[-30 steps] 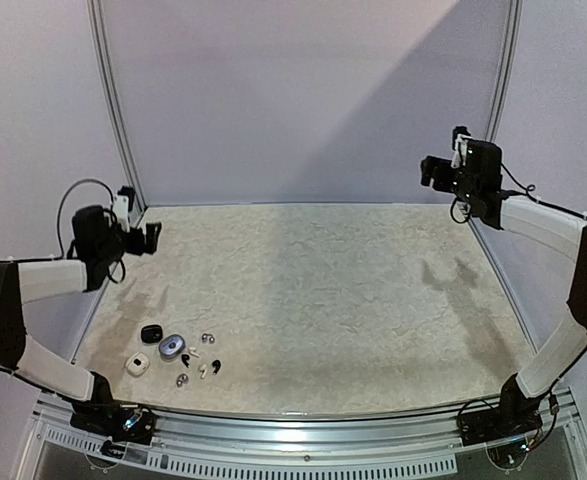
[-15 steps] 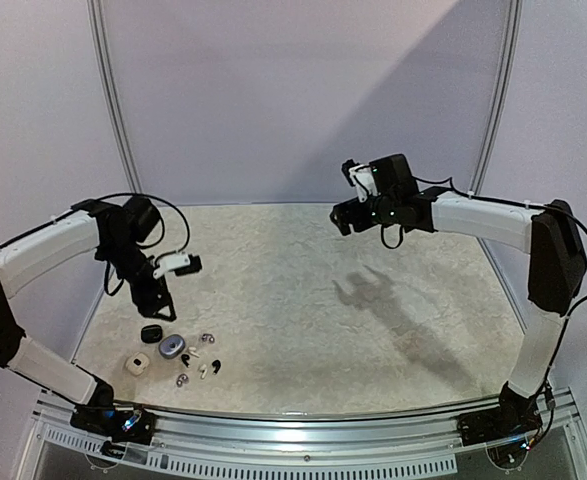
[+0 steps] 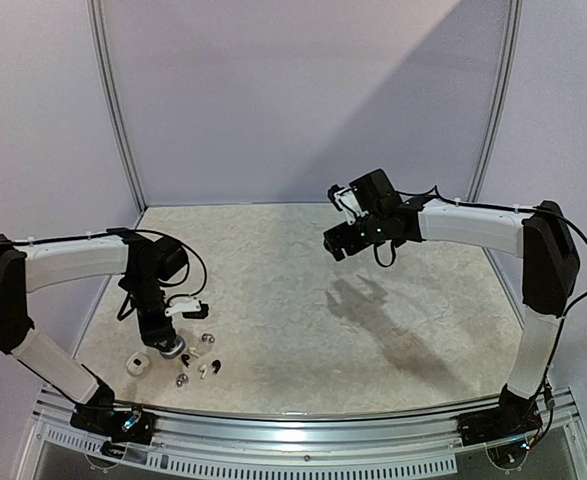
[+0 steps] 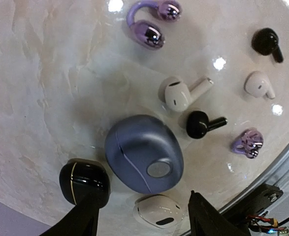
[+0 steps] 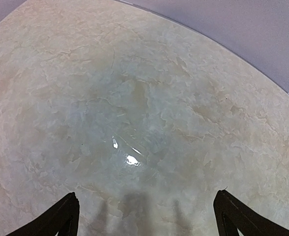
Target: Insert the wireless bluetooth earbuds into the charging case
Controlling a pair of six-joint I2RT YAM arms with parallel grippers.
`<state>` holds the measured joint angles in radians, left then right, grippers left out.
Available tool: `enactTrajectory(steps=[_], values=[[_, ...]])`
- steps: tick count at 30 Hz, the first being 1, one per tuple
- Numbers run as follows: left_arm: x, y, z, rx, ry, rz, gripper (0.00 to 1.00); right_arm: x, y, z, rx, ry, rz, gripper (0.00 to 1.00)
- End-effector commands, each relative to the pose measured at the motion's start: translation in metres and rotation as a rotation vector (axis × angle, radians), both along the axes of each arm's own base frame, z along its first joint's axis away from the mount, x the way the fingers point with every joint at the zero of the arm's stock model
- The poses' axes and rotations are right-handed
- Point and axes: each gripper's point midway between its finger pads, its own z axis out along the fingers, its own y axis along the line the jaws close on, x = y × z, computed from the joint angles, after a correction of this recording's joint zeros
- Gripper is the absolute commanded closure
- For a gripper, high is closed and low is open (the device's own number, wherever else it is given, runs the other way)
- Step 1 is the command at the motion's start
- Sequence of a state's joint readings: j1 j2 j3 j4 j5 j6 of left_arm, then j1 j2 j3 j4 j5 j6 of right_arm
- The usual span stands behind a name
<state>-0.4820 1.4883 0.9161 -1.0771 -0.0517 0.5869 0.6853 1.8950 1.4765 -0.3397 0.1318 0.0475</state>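
The six small loose earbuds (image 4: pixel 181 93), in black, white and glossy lavender pairs, lie on the marbled beige table (image 4: pixel 46 73) near its front-left corner. They lie just beside the blue-grey pebble-shaped case (image 4: pixel 143 153), the black case (image 4: pixel 84 181) and the white case (image 4: pixel 158 211). The left gripper (image 4: pixel 143 196) hovers over the cases, jaws partly apart, empty. The right gripper (image 3: pixel 335 243) is raised over the table's far middle, jaws wide, empty.

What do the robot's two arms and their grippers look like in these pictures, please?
The left arm and right arm both have white tubular links joined by black joint housings. Thin black cables loop loosely beside each wrist, where a small white part also sits. The left gripper and right gripper each end in two plain black fingers. No markings are legible.
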Motion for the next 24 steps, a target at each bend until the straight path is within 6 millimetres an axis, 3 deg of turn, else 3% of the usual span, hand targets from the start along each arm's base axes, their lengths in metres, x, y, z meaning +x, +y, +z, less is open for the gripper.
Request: enactTrajectory(steps=[1, 4, 8, 18, 24], values=[[0.008, -0.009, -0.012, -0.006, -0.003, 0.035, 0.3, -0.007, -0.008, -0.002, -0.009, 0.015, -0.036, 0.04], [0.004, -0.007, -0.018, 0.008, 0.013, 0.01, 0.24, -0.008, -0.011, -0.002, -0.018, 0.012, -0.042, 0.04], [-0.001, -0.003, -0.026, 0.024, 0.033, -0.013, 0.24, -0.009, -0.012, -0.005, -0.024, 0.021, -0.038, 0.04], [-0.002, -0.005, -0.04, 0.014, 0.041, 0.007, 0.33, -0.008, -0.009, -0.007, -0.018, 0.025, -0.038, 0.03], [-0.007, -0.001, -0.047, 0.024, 0.05, 0.011, 0.45, -0.007, -0.008, -0.009, -0.017, 0.028, -0.044, 0.03]])
